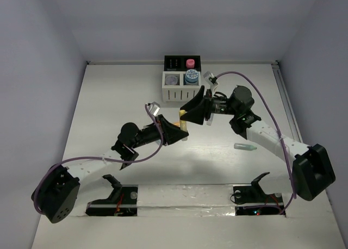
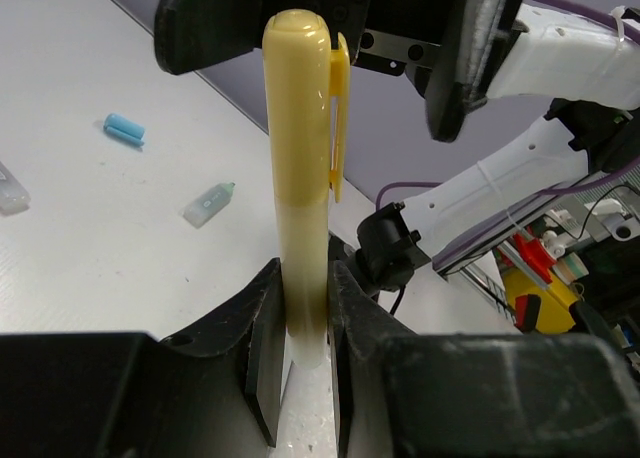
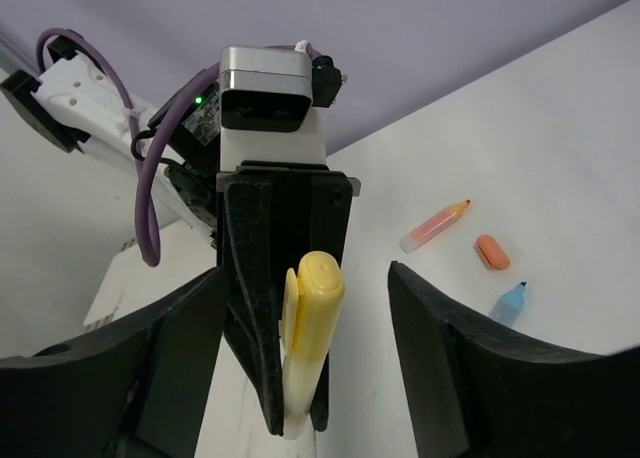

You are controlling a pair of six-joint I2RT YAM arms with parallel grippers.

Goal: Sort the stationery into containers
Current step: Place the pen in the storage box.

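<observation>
Table (image 1: 109, 102) is plain white, and both arms meet over the middle of it: left arm (image 1: 89, 163) coming in from the near left, right arm (image 1: 270, 136) from the near right.

At the far edge sits the organiser (image 1: 182, 87), two black bins behind and two white slatted ones in front. There's a pink stub (image 1: 190, 63) in the back right bin, a blue-white roll (image 1: 190, 76) in the front right one and a greyish roll (image 1: 172, 79) in the front left.

The left claw (image 2: 305, 298) is clamped tight on the lower end of a yellow highlighter (image 2: 298, 148), holding it up off the table with the capped, clipped end pointing at the other arm. The right claw (image 3: 305, 293) is spread wide, one finger on each side of that cap, and neither is touching it.

Loose bits on the table: a clear tube with a green tip (image 1: 244, 147) beside the right arm, an orange marker (image 3: 435, 224), an orange cap (image 3: 492, 252) and a blue-tipped stub (image 3: 510, 303) close together, and a light blue cap (image 2: 125, 128) on its own.
</observation>
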